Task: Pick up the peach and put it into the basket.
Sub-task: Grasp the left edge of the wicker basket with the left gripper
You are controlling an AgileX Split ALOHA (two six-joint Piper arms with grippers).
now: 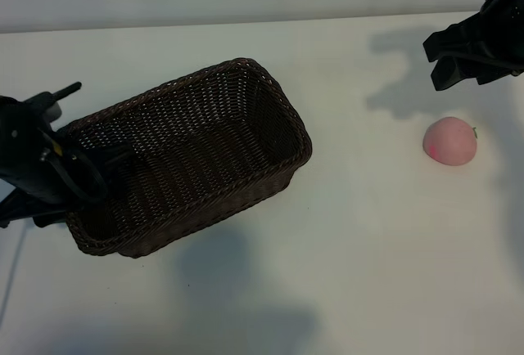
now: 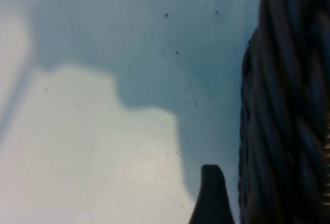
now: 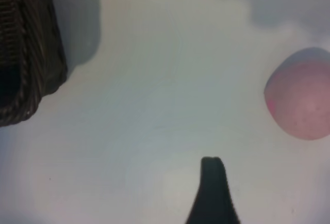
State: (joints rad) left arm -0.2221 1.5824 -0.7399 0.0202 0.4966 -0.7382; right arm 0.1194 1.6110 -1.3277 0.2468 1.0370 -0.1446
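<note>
The peach [image 1: 449, 141], pale pink with a deeper blush, lies alone on the white table at the right; in the right wrist view the peach [image 3: 301, 100] sits off to one side of the one finger [image 3: 212, 193] that shows. My right gripper [image 1: 440, 59] hangs open and empty above the table, just behind the peach. The dark-brown wicker basket [image 1: 270, 85] stands left of centre with nothing in it. My left gripper [image 1: 86, 168] is open at the basket's left end, where one finger [image 2: 211, 198] stands close beside the braided rim [image 2: 283, 105] with a narrow gap between them.
The white table [image 1: 360, 249] stretches between basket and peach. A corner of the basket [image 3: 26, 53] shows in the right wrist view, well away from the right gripper. Arm shadows fall on the table near the front and behind the peach.
</note>
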